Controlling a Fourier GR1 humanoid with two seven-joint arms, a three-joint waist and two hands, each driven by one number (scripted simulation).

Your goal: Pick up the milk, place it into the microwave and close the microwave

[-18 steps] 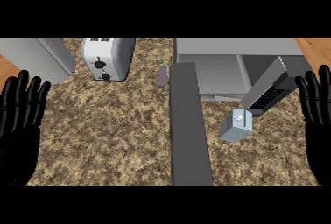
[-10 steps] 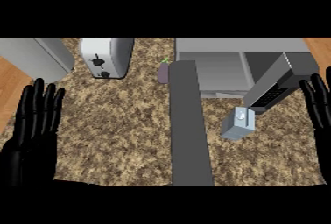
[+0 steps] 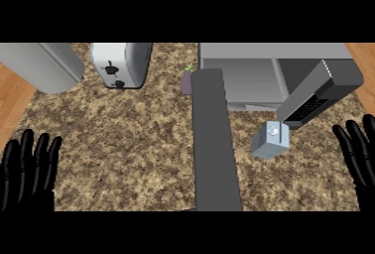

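Milk (image 3: 271,141) stands on our counter (image 3: 124,149), left of our open right hand (image 3: 359,156), below the open microwave (image 3: 271,74). Our left hand (image 3: 29,171) rests open, far left.

Speckled brown counter (image 3: 124,144) carries a toaster (image 3: 119,64) at the back left, the open microwave (image 3: 271,74) at the back right, and the milk carton (image 3: 271,141) standing just right of its door.

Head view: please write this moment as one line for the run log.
milk: upright on counter, before microwave, untouched | microwave door: open | left hand: open, lower left | right hand: open, right edge
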